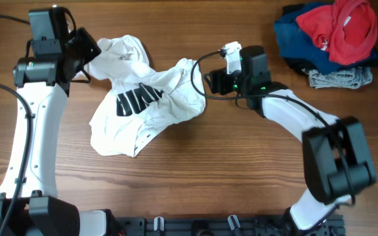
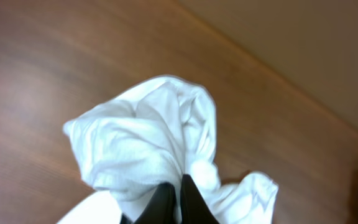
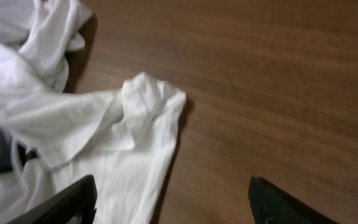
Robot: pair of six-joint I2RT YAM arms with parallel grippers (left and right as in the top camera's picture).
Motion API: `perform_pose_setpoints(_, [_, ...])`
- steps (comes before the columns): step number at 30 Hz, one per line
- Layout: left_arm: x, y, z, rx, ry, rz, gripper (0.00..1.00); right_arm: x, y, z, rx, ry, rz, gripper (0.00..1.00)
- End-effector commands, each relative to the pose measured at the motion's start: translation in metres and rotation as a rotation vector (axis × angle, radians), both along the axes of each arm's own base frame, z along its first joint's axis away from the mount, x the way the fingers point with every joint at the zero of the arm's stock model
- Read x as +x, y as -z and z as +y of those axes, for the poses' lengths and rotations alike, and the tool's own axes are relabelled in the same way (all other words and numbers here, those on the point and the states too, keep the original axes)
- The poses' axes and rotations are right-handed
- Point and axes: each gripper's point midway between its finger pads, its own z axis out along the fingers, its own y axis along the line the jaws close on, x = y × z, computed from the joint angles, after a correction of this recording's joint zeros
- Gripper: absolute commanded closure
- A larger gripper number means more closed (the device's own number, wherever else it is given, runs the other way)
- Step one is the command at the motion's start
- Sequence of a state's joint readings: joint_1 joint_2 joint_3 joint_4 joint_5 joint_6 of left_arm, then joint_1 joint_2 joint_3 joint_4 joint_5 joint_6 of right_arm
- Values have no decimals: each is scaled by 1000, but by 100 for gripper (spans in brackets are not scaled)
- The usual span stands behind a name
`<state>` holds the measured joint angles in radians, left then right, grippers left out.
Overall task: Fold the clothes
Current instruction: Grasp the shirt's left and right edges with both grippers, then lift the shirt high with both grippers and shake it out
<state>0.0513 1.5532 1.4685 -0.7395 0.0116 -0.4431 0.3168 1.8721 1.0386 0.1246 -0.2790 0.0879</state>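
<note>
The white T-shirt [image 1: 143, 105] lies crumpled at the middle-left of the worktop [image 1: 241, 170], bunched and twisted, with dark lettering showing on its rumpled middle; no flat panel and no straight fold is visible, so the folding looks barely begun; spreading it out and every fold are left to do. The left hand [image 1: 90, 51] is clenched on a gathered bunch at the shirt's far-left edge; the right hand [image 1: 210, 82] hangs spread wide just beside the shirt's right edge, grasping nothing. A pile of red, navy and grey garments [image 1: 330, 42] sits far right, well apart.
</note>
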Motion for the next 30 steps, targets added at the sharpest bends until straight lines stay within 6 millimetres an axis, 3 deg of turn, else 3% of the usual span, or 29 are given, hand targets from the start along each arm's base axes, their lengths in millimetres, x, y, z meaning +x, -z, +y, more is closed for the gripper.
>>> perform_pose_setpoints(1, [-18, 3, 1, 17, 4, 63, 96, 11, 12, 25, 32, -19, -5, 22])
perform_pose_setpoints(8, [-58, 52, -3, 1, 4, 275, 96, 26, 23, 62, -4, -33, -27, 23])
perform_pose_setpoints(14, [-74, 91, -3, -1, 5, 354, 96, 44, 31, 57, -51, 60, -87, 28])
perform_pose_setpoints(24, [-68, 94, 0, 16, -6, 329, 96, 61, 63, 62, -46, 103, -75, 36])
perform_pose_setpoints(27, [-67, 93, 2, 26, -12, 324, 96, 56, 71, 72, -59, 85, -60, 38])
perform_pose_setpoints(30, [-66, 92, 5, 40, -22, 316, 96, 44, 88, 71, -156, 112, -35, 50])
